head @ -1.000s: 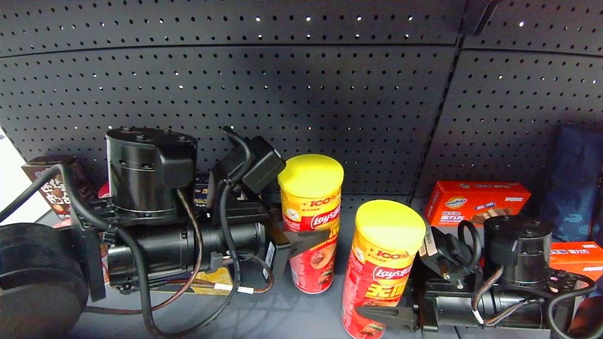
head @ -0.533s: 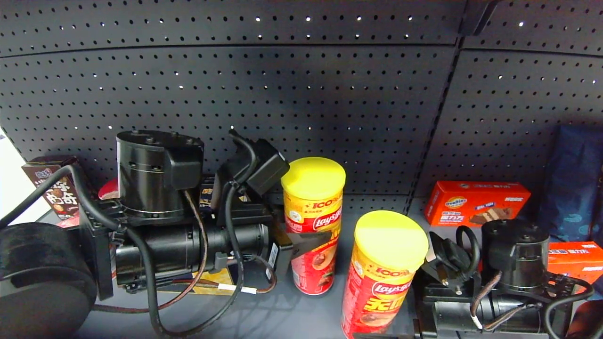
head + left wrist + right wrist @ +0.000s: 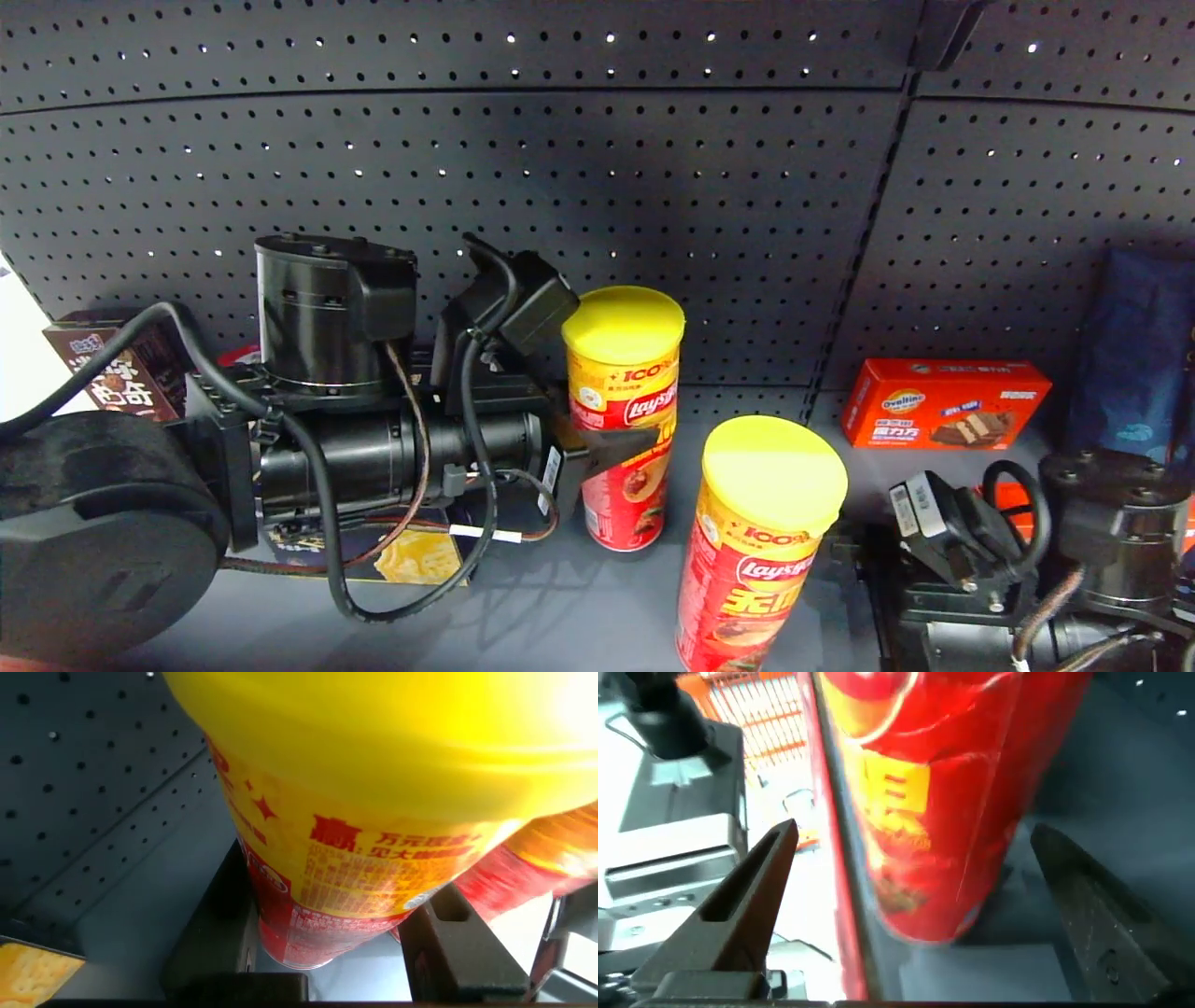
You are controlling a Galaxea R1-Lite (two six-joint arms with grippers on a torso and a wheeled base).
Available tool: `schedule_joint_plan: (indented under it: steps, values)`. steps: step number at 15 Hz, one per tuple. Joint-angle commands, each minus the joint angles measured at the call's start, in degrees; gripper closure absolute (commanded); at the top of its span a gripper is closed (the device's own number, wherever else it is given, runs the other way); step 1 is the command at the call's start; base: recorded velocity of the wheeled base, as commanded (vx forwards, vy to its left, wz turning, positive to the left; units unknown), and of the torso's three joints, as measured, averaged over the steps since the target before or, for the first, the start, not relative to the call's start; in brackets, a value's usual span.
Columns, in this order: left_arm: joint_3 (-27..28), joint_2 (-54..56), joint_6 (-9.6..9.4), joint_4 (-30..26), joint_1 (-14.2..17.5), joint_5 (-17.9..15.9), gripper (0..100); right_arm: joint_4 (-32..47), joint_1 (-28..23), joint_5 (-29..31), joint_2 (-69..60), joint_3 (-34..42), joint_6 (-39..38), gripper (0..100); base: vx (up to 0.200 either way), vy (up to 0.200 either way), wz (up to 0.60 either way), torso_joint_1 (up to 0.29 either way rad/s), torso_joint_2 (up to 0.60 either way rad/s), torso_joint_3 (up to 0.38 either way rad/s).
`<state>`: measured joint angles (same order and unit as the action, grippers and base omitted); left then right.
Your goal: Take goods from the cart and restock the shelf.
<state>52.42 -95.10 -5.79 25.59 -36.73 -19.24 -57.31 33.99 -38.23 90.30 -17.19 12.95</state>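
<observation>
On shelf (image 3: 560,611), left claw (image 3: 624,446) around canister (image 3: 624,369).

A black perforated metal back panel (image 3: 653,187) rises behind the grey shelf board (image 3: 560,611), split by a dark upright post (image 3: 873,243). Near the board's back edge, right of the post, a flat orange cardboard box with a wafer picture (image 3: 943,403) stands on its long narrow side. A tall dark blue bag (image 3: 1134,345) stands at the right end, just beside that box. At the left end a brown cardboard box (image 3: 107,373) stands near the back panel. A dark blue box with a yellow cracker picture lies toward the board's front left.
</observation>
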Motion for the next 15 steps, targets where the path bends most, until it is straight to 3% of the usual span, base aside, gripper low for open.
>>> schedule_joint_plan:
  steps: [1, 4, 8, 10, 15]
  values:
    - [0.4, -0.9, -0.01, 0.0, -0.1, 0.0, 100, 0.9, -0.1, 1.1, -8.6, 2.2, -1.9, 0, 0.000, 0.000, 0.00, 0.000, 0.00, 0.000]
    - [0.4, -0.8, -0.01, 0.0, 0.0, -0.1, 100, 5.9, 0.4, 6.6, -16.0, 2.2, -4.2, 0, 0.000, 0.000, 0.00, 0.000, 0.00, 0.000]
    - [1.1, -0.9, -0.10, 0.0, 1.3, -0.5, 100, 25.1, 0.6, 14.7, -28.9, -2.9, -4.5, 0, 0.000, 0.000, 0.00, 0.000, 0.00, 0.000]
    - [0.6, -0.7, -0.01, 0.0, 2.7, -2.6, 100, 32.5, 2.0, 17.4, -33.9, -5.1, -4.6, 0, 0.000, 0.000, 0.00, 0.000, 0.00, 0.000]
    - [1.2, -1.1, -0.01, 0.1, 4.7, -5.9, 100, 34.9, 3.4, 22.1, -41.1, -5.0, -4.6, 0, 0.000, 0.000, 0.00, 0.000, 0.00, 0.000]
